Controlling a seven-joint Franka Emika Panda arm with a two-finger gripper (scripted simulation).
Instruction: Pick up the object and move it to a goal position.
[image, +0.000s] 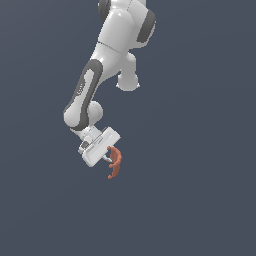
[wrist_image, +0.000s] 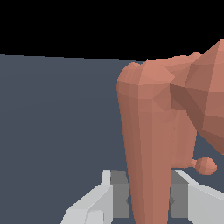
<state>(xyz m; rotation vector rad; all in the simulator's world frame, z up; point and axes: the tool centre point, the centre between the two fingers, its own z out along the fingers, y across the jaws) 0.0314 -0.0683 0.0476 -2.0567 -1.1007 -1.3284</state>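
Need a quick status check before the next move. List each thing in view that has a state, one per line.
Crescent piece: held between the fingers, hanging beyond the tips.
Gripper: shut on the crescent piece.
Arm: bent, with the gripper end angled toward the exterior view's right.

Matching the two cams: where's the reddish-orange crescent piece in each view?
Exterior view: the crescent piece sits low and centre, at the tip of the pincer, clear of the floor.
Wrist view: it fills the picture's right half, clamped between the two grey fingers.
Shared landmark: the pincer gripping it.
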